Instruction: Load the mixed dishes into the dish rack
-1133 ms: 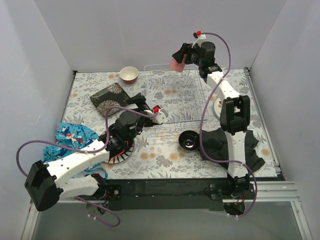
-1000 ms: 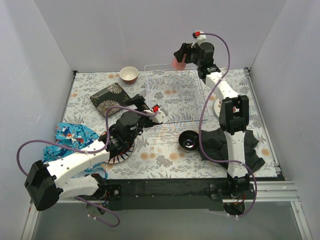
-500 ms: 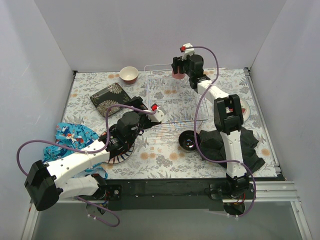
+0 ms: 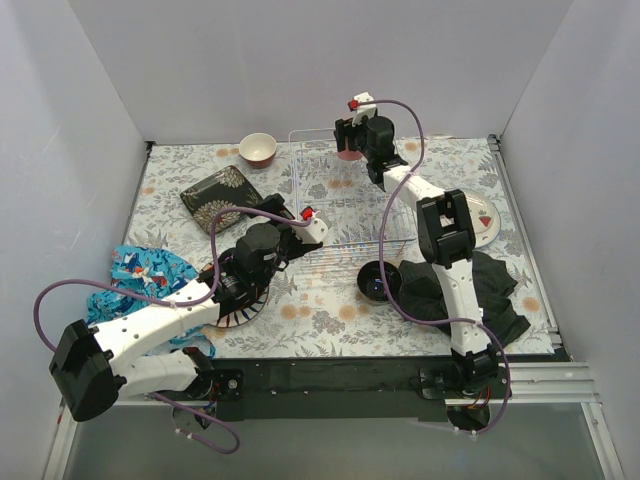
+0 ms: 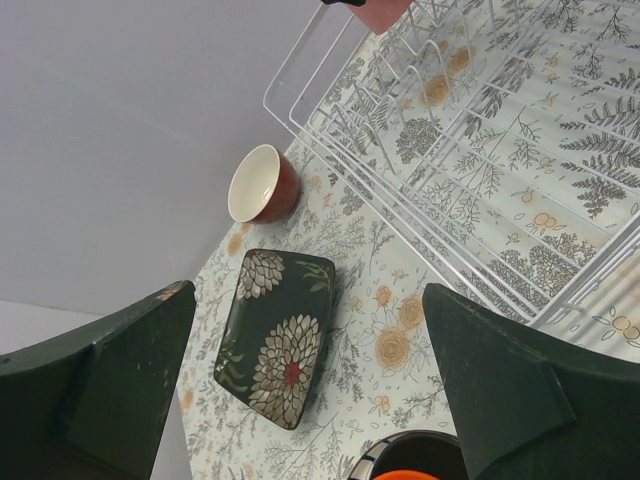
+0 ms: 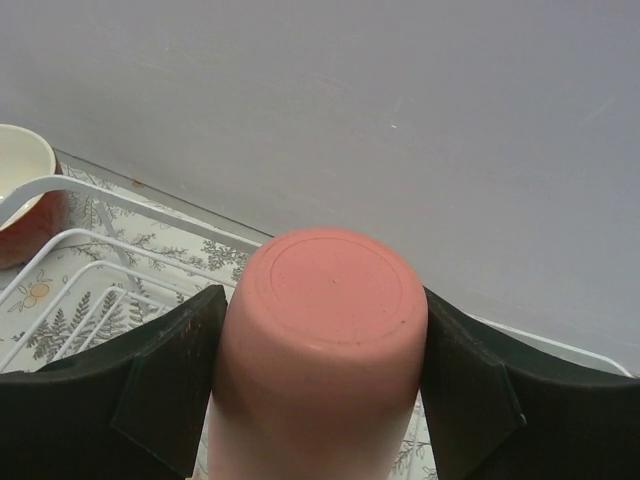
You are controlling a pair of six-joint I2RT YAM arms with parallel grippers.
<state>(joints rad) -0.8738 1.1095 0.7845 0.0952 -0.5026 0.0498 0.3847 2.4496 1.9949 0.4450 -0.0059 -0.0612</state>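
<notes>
My right gripper (image 4: 349,140) is shut on the pink cup (image 4: 348,152), held bottom outward over the far edge of the white wire dish rack (image 4: 350,205). In the right wrist view the cup (image 6: 325,330) fills the gap between both fingers. My left gripper (image 4: 283,212) is open and empty, just left of the rack. Below it, the left wrist view shows the black flowered plate (image 5: 278,335), the red bowl (image 5: 262,183) and the rack (image 5: 470,150). A striped plate with the orange plate on it (image 4: 240,305) lies under my left arm. The dark bowl (image 4: 378,281) sits in front of the rack.
A white plate with red marks (image 4: 482,218) lies right of the rack. The black cloth (image 4: 465,290) is at the front right, the blue patterned cloth (image 4: 140,275) at the front left. Grey walls close in the back and sides.
My right arm has swung left and down with the pink cup, from high over the rack's right back corner to its far edge. My left arm has barely moved.
</notes>
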